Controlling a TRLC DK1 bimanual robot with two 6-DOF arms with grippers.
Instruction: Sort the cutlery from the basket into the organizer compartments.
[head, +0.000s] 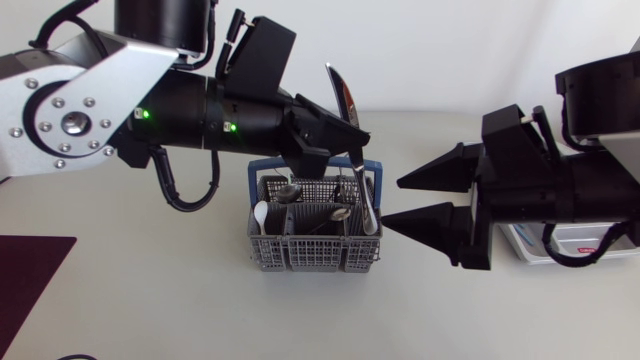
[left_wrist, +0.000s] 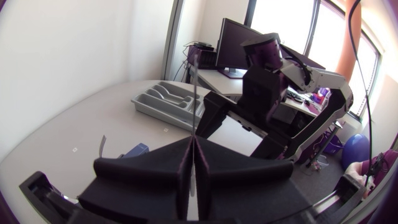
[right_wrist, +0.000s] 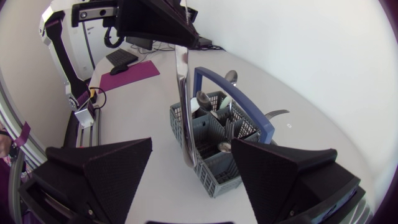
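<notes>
Left pincer (head: 345, 140) clamped on slim silver table knife (head: 343, 92), upright, lower end clear of grey mesh basket with blue handle (head: 315, 255). Right pincer (head: 392, 202) gapes just beside basket. Grey plastic organizer tray (left_wrist: 168, 102) well ahead of left pincer.

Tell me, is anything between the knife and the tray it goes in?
Yes. The right arm, right pincer open, sits between the knife in the left pincer and the organizer, partly covering it.

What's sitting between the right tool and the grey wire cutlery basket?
A long silver knife, hanging upright from the left tool, which is shut on it. The right wrist view shows it clearest.
</notes>
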